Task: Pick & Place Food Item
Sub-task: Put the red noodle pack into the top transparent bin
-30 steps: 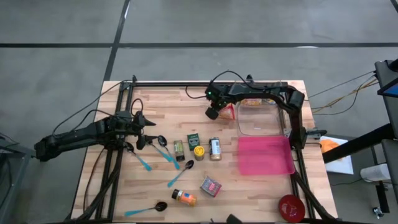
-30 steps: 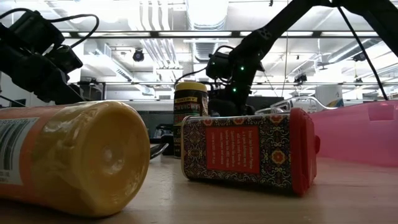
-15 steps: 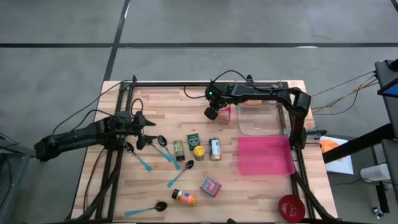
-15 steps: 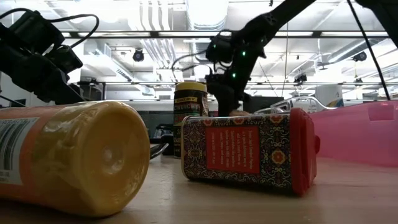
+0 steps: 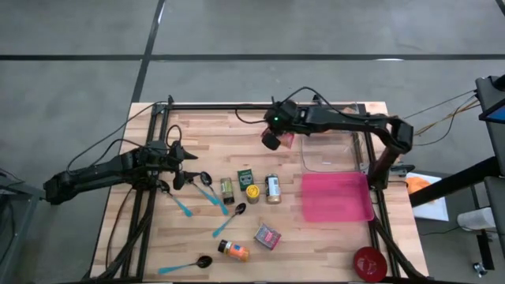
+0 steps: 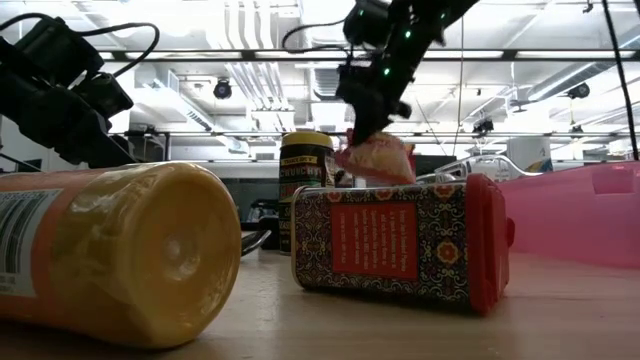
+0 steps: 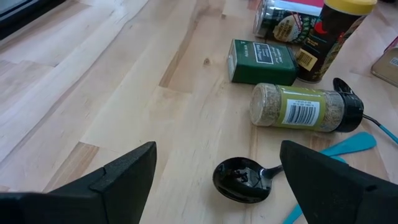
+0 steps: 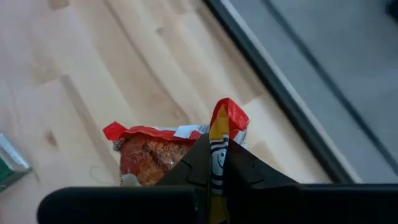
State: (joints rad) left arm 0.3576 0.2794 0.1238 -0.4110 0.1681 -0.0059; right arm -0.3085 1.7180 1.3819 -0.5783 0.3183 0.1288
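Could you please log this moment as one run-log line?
right end effector: shut on snack packet, lifted | left end effector: open, over spoon | clear container: beside

In the low view, the lying orange bottle with the yellow base point(image 6: 120, 255) is running off the left edge, and the patterned red-capped tin point(image 6: 400, 240) is hiding the lower part of the dark yellow-lidded jar point(image 6: 306, 165). In the right wrist view, the right hand's dark fingers point(image 8: 214, 171) are covering the bottom of the crinkled red-and-orange snack packet point(image 8: 155, 155).
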